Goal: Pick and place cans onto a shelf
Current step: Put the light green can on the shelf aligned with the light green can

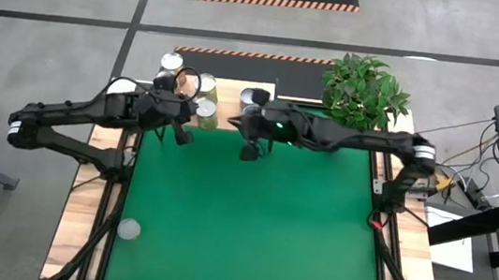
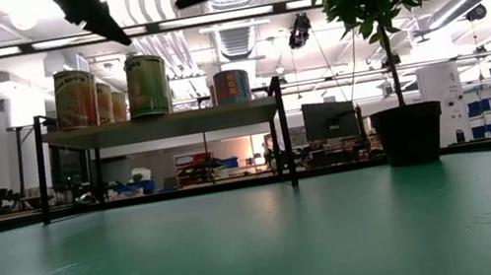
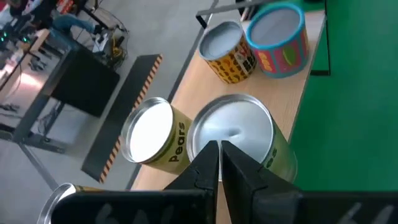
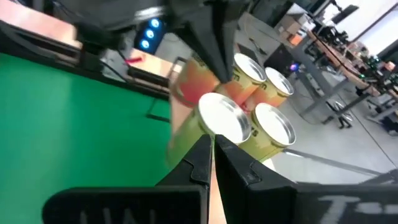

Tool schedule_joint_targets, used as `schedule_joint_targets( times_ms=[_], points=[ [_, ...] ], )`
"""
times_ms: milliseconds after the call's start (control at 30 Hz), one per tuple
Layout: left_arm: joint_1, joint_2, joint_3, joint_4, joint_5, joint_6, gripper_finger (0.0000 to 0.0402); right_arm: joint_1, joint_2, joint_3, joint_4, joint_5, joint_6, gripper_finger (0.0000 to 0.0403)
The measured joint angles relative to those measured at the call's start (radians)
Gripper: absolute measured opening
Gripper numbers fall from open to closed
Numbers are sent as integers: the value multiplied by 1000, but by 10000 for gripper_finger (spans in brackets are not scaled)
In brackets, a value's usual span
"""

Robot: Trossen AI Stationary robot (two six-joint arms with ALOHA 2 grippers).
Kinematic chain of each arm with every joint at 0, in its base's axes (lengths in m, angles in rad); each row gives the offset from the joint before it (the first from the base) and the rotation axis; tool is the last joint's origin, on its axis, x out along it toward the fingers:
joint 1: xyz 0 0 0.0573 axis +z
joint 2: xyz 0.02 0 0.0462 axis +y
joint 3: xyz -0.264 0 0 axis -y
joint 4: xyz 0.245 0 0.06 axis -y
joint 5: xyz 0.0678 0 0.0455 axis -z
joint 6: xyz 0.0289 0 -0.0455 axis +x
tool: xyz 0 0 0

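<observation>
Seen from above, the shelf (image 1: 225, 109) stood at the 12 o'clock edge of the green table (image 1: 249, 225), its light plank top carrying most of the cans. A cluster of cans (image 1: 185, 84) crowded the shelf's 9 o'clock end, and a further pair (image 1: 254, 98) sat near its 3 o'clock end. One lone can (image 1: 129, 230) remained on the mat far away, toward 7 o'clock, close to the table's near left corner.

The left pincer (image 1: 181, 133) hung just off the shelf's front edge beside the cluster. In its wrist view the fingers (image 3: 208, 163) were drawn narrow, almost touching, holding nothing, and sat above a green-labelled can (image 3: 239, 134). Next to that stood a tan can marked "Pears" (image 3: 155, 134), with an orange-and-black can (image 3: 227, 50) and a blue-rimmed pink can (image 3: 280, 38) farther along the plank.

The right pincer (image 1: 249, 151) hovered over the mat just in front of the shelf's middle, at 3 o'clock of the left one. Its fingers (image 4: 202, 155) were likewise pressed narrow and empty, facing the cluster of silvery tops (image 4: 249, 118).

From table height, tall cans (image 2: 108, 92) and a shorter colourful one (image 2: 231, 87) stood upright on the shelf. A potted plant (image 2: 392, 43) rose at 3 o'clock of it.
</observation>
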Motion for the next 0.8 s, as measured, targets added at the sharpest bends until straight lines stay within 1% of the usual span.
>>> schedule_joint_targets(
  times_ms=[100, 233, 300, 500, 800],
  points=[
    [4, -6, -39, 38, 0, 42, 0, -29, 76, 78, -26, -27, -12, 9],
    [6, -4, -62, 63, 1, 64, 0, -54, 151, 139, -26, -139, -7, 9],
    [6, 2, -62, 64, 1, 65, 0, -57, 181, 159, -27, -164, -6, 9],
    [18, 13, -60, 67, 0, 64, 0, -57, 239, 193, -16, -165, -24, 9],
    [24, 14, -59, 62, 3, 30, 0, -70, 239, 170, 57, -165, -31, 9]
  ],
)
